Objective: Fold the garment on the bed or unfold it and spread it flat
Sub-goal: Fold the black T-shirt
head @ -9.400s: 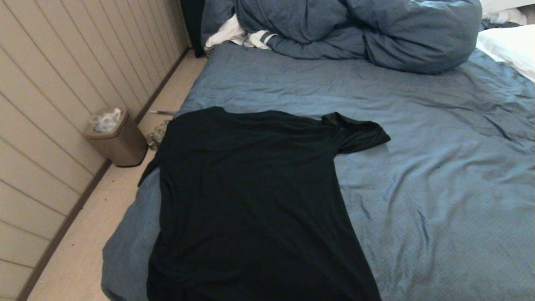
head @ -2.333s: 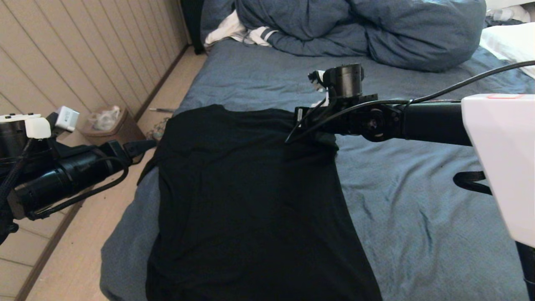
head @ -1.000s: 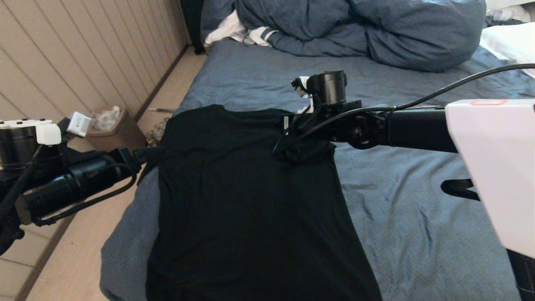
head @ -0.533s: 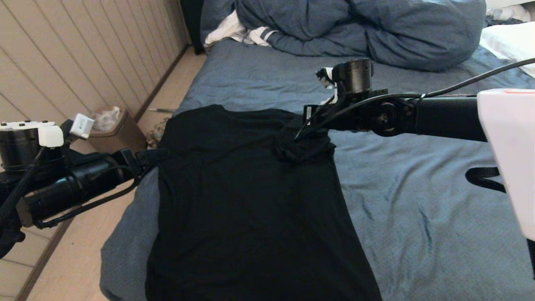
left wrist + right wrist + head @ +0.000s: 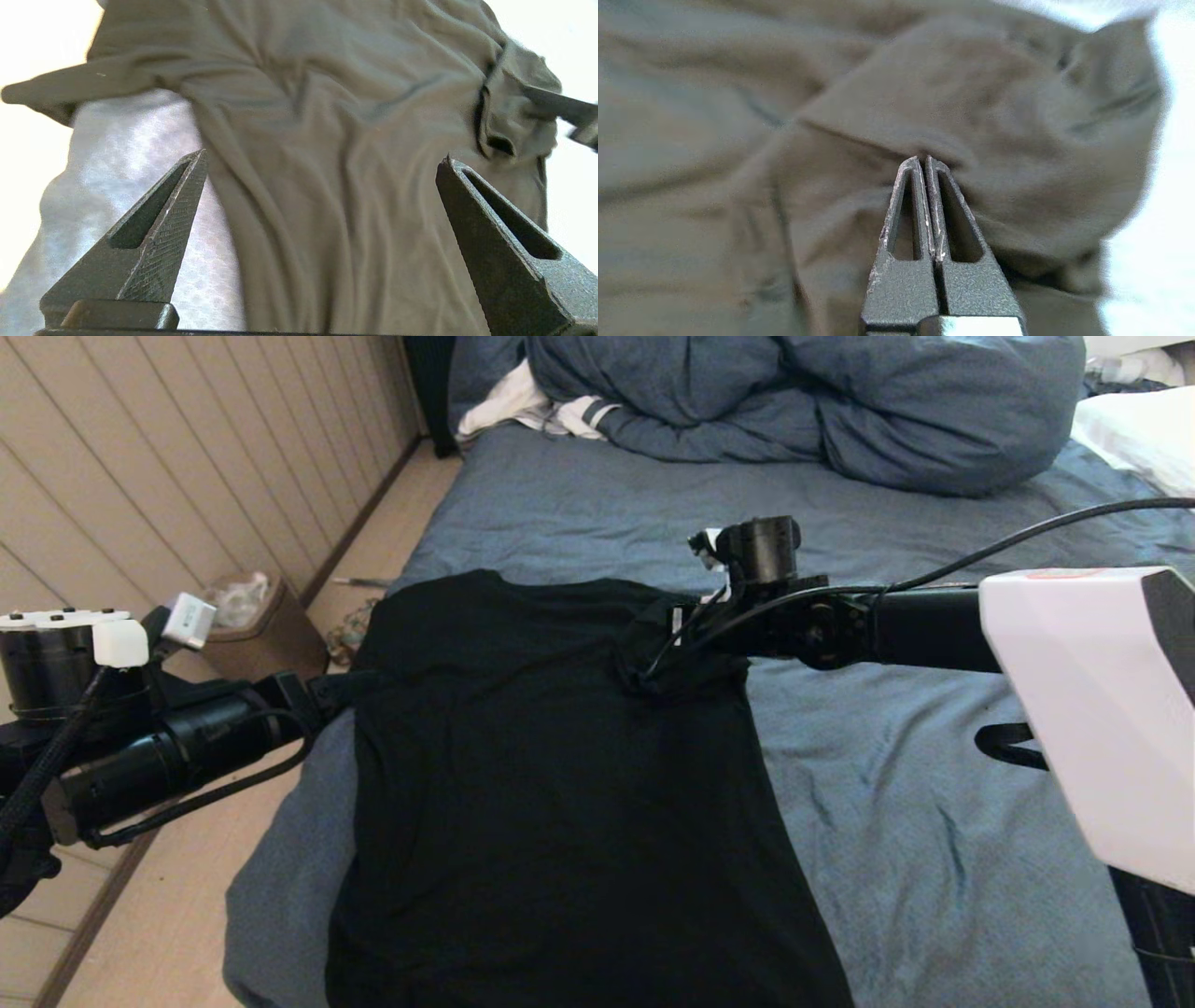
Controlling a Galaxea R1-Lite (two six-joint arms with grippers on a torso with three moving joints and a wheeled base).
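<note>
The garment lies plain black side up on the left part of the bed, mostly flat, its lower part reaching the near edge. Its right sleeve is bunched into a small heap on the shoulder. The right gripper is at this heap, its jaws closed together on a fold of the cloth. The left gripper hovers beside the left sleeve, jaws wide apart, holding nothing. A blue duvet is piled at the far end.
</note>
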